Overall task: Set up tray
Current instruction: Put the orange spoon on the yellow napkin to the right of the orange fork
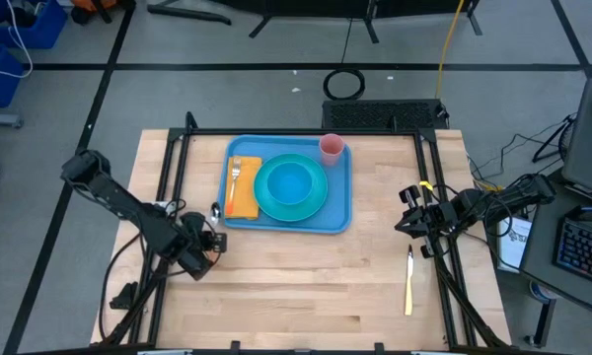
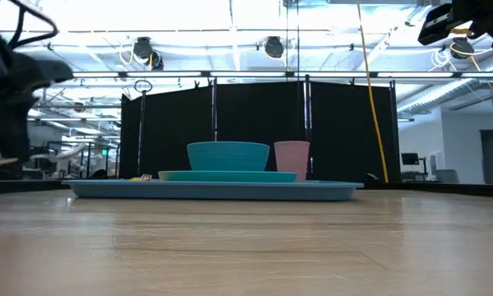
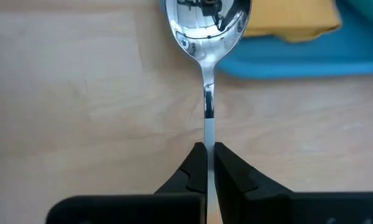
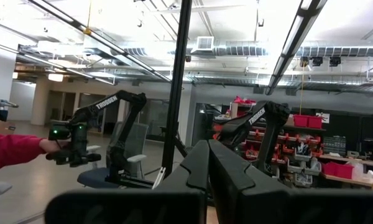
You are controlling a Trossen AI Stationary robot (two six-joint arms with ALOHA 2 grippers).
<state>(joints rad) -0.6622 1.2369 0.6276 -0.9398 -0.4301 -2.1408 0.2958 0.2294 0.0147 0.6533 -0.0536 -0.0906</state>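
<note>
High view: tray (image 1: 341,197) sits at the far middle of the table (image 1: 306,286), long edge running across. On it: napkin (image 1: 244,187) with fork (image 1: 235,177) at the left end, plate (image 1: 318,202) with bowl (image 1: 289,182) in the middle, pink cup (image 1: 332,149) at the far right corner. Left hand (image 1: 214,235) is near the tray's near-left corner, low over the wood, with a spoon (image 1: 215,210) whose bowl lies just off the tray's left edge. Right hand (image 1: 410,219) hovers near the table's right edge, well apart from the tray. A yellow-handled knife (image 1: 408,283) lies on the wood in front of it. Near half of the table is open wood.

Low view: tray rim (image 2: 107,190) spans the middle; bowl (image 2: 228,156) and cup (image 2: 292,159) stand above it. Napkin barely shows as a thin yellow sliver; fork hard to make out. Dark arm parts cut off at the left edge and top right corner.

Left wrist view: left hand (image 3: 209,155) pinches the spoon (image 3: 207,37) handle between pressed fingers (image 3: 189,168). Spoon bowl overlaps the sight of the tray edge (image 3: 298,62) and napkin (image 3: 292,18); whether it touches cannot be told.

Right wrist view: right hand (image 4: 206,152) points into the room, fingers (image 4: 233,174) pressed together, holding nothing. Table hidden here. A person's red sleeve (image 4: 12,151) shows far off.
</note>
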